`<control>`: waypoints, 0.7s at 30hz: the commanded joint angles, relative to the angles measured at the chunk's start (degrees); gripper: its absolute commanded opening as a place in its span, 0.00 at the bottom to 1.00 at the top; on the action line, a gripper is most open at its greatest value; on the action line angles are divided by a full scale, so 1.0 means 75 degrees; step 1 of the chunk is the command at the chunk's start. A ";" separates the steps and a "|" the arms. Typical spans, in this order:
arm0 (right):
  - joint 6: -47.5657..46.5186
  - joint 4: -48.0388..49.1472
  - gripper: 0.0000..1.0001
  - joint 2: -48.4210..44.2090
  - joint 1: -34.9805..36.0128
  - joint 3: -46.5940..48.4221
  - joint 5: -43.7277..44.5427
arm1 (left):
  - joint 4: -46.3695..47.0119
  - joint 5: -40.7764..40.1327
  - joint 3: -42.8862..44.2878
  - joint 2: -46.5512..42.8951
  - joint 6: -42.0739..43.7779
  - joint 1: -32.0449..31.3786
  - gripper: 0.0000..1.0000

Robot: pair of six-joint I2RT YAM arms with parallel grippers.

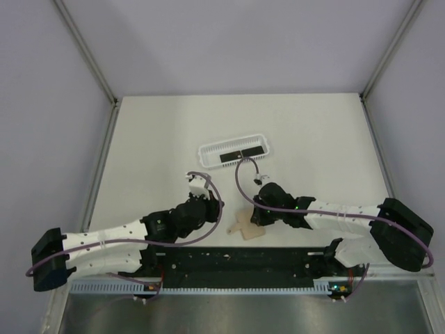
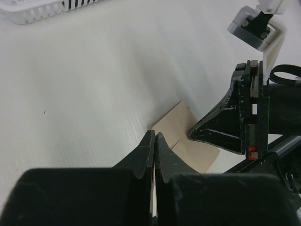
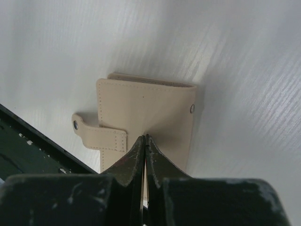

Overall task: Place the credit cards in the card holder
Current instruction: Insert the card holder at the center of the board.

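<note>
Left wrist view: the left end effector (image 2: 154,136) has its fingers pressed together, tips in the air, above and short of the card holder (image 2: 176,123), which lies on the counter (image 2: 70,84). None of the holder is caught between them.

Right wrist view: the right end effector (image 3: 144,139) is pressed together too, tips at the middle of the holder's top cover. I can't tell if a layer is pinched. The strap (image 3: 101,134) hangs undone off one side, so the holder is unfastened but looks folded shut. My read is that the step in hand is getting it open. I'd pin the bottom cover with one side and catch only the top cover with the other — grab both layers and it just lifts as a closed slab. It looks soft, so go slow.

Top view: the holder sits near the middle of the counter's near edge. The credit cards (image 1: 243,154) lie in the white basket (image 1: 208,149) around the counter's centre, well apart from it — none are in yet. The counter is matte white and finely ribbed, with nothing to brace against, so the holder may slide. The walls (image 1: 229,42) are pale, metal frame posts (image 1: 87,56) stand at the far corners, and a black rail (image 1: 236,261) runs along the near edge.
</note>
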 commanded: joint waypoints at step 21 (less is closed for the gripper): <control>0.0252 0.0203 0.04 0.0180 -0.0010 0.0134 -0.0339 | 0.3627 0.2416 -0.0378 0.3356 -0.0261 -0.0025 0.00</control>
